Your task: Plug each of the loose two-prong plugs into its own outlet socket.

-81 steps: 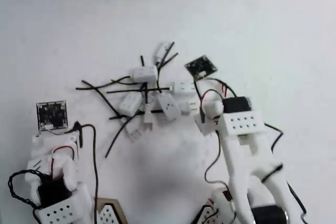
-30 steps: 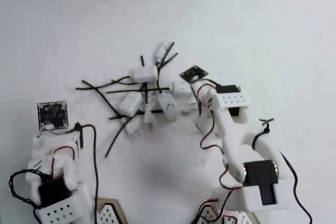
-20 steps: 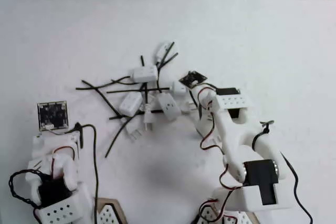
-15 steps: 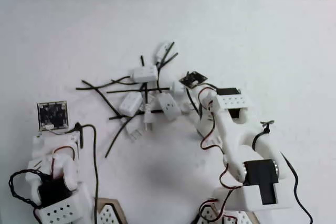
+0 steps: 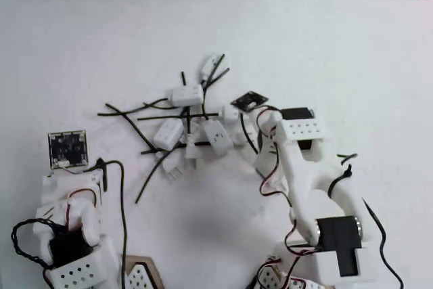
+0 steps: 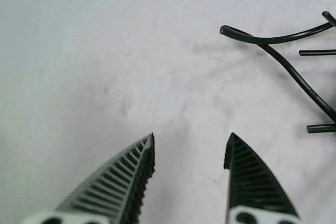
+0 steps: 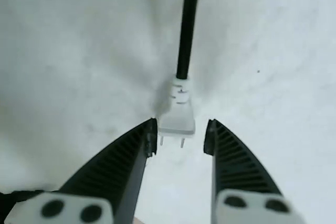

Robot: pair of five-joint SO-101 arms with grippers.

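A white two-prong plug (image 7: 177, 120) on a black cord (image 7: 188, 30) lies on the table, prongs toward my right gripper (image 7: 180, 130). That gripper is open, with one fingertip on each side of the plug's body. In the high view the right arm (image 5: 304, 167) sits at the right edge of a tangle of white outlet sockets (image 5: 185, 95) (image 5: 218, 135) (image 5: 168, 133), plugs (image 5: 190, 149) and black cords. My left gripper (image 6: 190, 142) is open over bare table at the front left, with cut cord ends (image 6: 273, 39) farther off.
The left arm (image 5: 71, 235) rests near the table's front left corner. The white tabletop (image 5: 325, 45) stretches wide behind and beside the tangle. The arm bases and their wires (image 5: 270, 174) take up the front edge.
The right arm has swung in toward the tangle's right side and turned its wrist, bringing its fingers around a plug. The left arm has not moved.
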